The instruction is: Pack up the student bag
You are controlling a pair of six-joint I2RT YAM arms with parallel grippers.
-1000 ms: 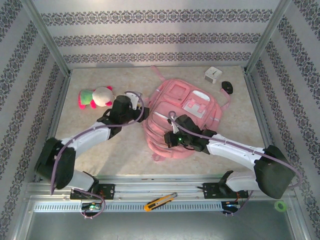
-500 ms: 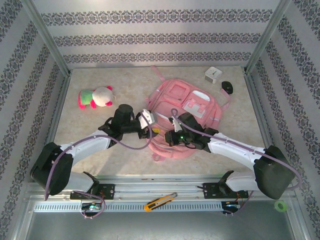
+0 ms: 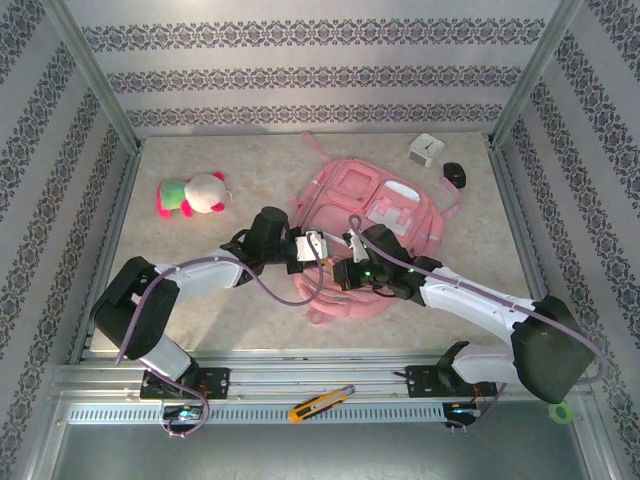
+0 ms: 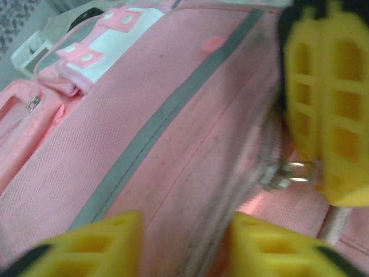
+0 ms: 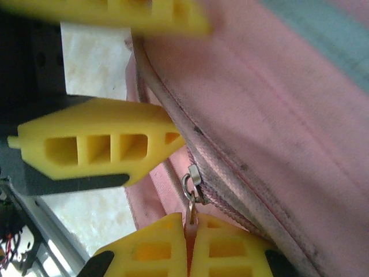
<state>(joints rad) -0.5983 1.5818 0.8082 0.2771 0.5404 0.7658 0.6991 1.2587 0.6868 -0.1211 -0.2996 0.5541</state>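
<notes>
Bag (image 3: pixel 372 212) lies mid-table; right pincer (image 5: pixel 191 228) pinches its zip pull (image 5: pixel 191 187). Beside it, left pincer (image 4: pixel 185 226) straddles the bag's edge, jaws narrow, grip unclear.

Bare tabletop (image 3: pixel 170 240) lies open left of the student bag (image 3: pixel 390 215), between the plush toy (image 3: pixel 192 195) and the left arm, and again right of the bag, above the right arm. A white box (image 3: pixel 426 150) and a small black object (image 3: pixel 454 174) crowd the bag's far right corner. At its near-left edge the left gripper (image 3: pixel 318 248) and right gripper (image 3: pixel 345 272) almost meet, leaving little gap.
</notes>
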